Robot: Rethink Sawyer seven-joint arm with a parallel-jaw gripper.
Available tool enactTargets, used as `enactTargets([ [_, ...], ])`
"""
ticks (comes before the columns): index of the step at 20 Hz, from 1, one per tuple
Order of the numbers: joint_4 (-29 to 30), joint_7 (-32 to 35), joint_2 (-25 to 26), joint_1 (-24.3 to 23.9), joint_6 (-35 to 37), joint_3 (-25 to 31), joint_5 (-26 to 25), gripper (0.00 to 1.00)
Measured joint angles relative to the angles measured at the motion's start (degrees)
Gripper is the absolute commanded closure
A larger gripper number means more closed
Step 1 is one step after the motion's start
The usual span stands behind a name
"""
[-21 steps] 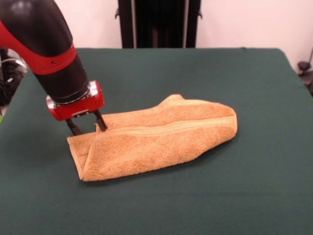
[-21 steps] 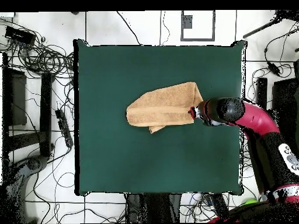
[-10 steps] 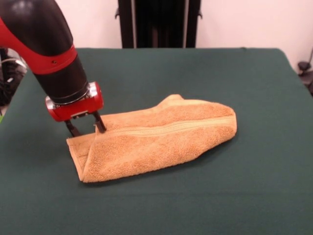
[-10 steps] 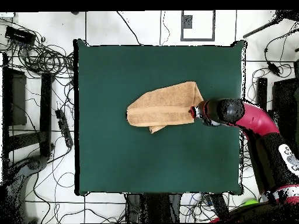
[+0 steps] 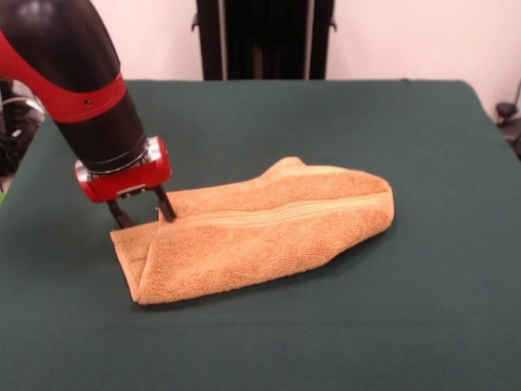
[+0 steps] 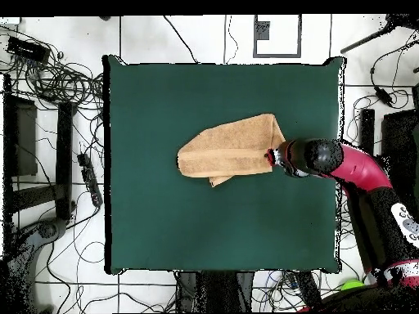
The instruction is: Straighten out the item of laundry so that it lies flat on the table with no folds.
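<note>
Towel (image 5: 260, 232) lies folded over on itself, roughly mid-table (image 5: 326, 342), a bit toward the table's side edge where the arm reaches in. Woven band runs along the top layer; the open end, w/ layers stacked, faces the gripper (image 5: 142, 213). Not flat yet, at least one full fold left.

Gripper is down at that open end, fingers (image 5: 165, 204) spread, one each side of the upper layer's corner, tips at or touching cloth. Not closed on anything as far as I can see.

Risks, my read:
- fingers close on both layers instead of the top one only -> whole towel drags, fold stays.
- pinch too shallow on thick terry -> corner slips out mid-pull.
- pull toward the near side edge runs short of table -> towel hangs off the edge.
- tips press into green table cloth -> it bunches under the towel.

Containers: none on table, nothing to report.
</note>
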Motion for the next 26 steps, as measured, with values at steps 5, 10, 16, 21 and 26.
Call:
enactTargets([
  [5,0.1,0.0,0.1,-0.3,-0.3,0.3,0.0,0.0],
  [10,1.4,0.0,0.1,-2.0,-1.9,2.0,-1.0,0.0],
  [16,2.8,0.0,0.4,-4.6,-2.9,4.9,-3.6,0.0],
  [21,3.1,0.0,0.1,-4.6,-3.1,5.4,-4.9,0.0],
  [26,3.0,0.0,-0.9,-2.4,-3.3,3.6,-5.1,0.0],
])
